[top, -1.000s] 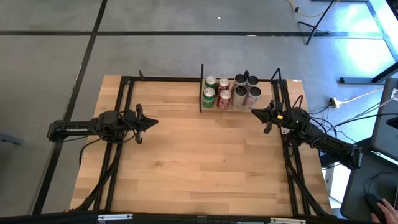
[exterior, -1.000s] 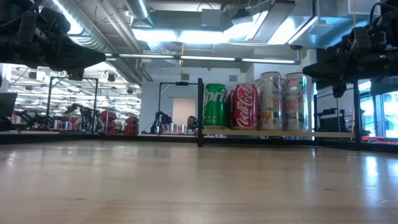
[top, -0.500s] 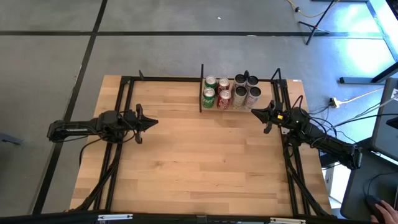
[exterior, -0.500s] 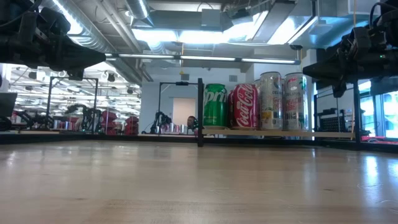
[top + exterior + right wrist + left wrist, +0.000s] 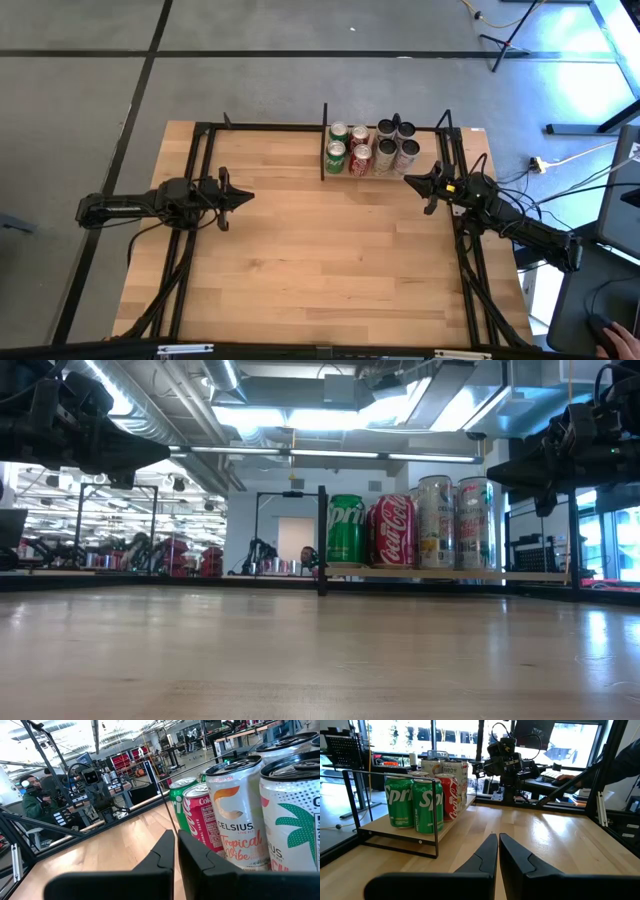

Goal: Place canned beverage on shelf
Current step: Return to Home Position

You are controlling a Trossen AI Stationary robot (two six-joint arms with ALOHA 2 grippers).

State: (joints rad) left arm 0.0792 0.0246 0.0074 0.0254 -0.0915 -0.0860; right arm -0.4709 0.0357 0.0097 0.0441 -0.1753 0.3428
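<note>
Robotics lab, exposed ceiling ducts (image 5: 200, 408), strip lights (image 5: 320, 454), other arm rigs (image 5: 92, 785) on benches, concrete floor (image 5: 80, 100)

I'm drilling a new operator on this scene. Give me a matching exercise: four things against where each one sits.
1 Sprite cans
2 Coca-Cola cans
3 Celsius cans
4 left gripper

A between the two other brands
B at the shelf end farthest from the right gripper
C over the table, well away from the shelf
D the cans nearest the right gripper

Pairs: 1-B, 2-A, 3-D, 4-C
</note>
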